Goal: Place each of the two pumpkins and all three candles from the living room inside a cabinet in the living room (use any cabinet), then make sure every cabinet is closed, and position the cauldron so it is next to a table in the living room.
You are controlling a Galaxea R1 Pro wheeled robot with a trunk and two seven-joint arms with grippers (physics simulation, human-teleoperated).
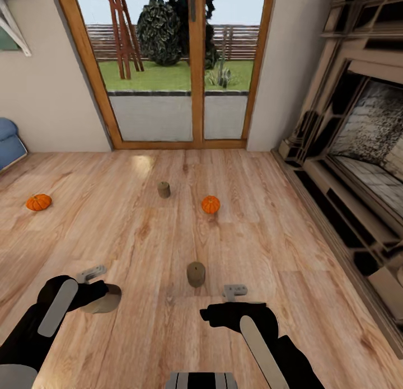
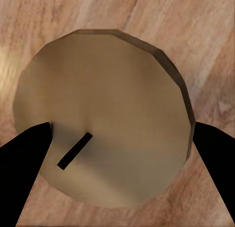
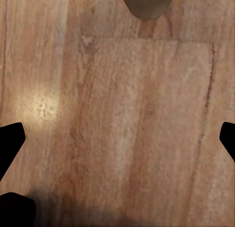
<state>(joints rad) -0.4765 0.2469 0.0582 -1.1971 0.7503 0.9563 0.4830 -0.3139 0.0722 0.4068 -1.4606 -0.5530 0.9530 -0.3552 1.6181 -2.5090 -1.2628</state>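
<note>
In the left gripper is a candle, seen end-on with its dark wick, the two black fingers closed on either side of it and holding it; from the head view the same candle is held up off the floor, half hidden by that arm. The right gripper hangs open over bare boards, holding nothing, just short of a second candle. A third candle and two pumpkins lie farther off toward the glass door. The step in hand looks like the second candle pickup; next would be keeping hold of the first while the right gripper reaches for the second, closing squarely on the stubby cylinder, then lifting and heading for a cabinet.
</note>
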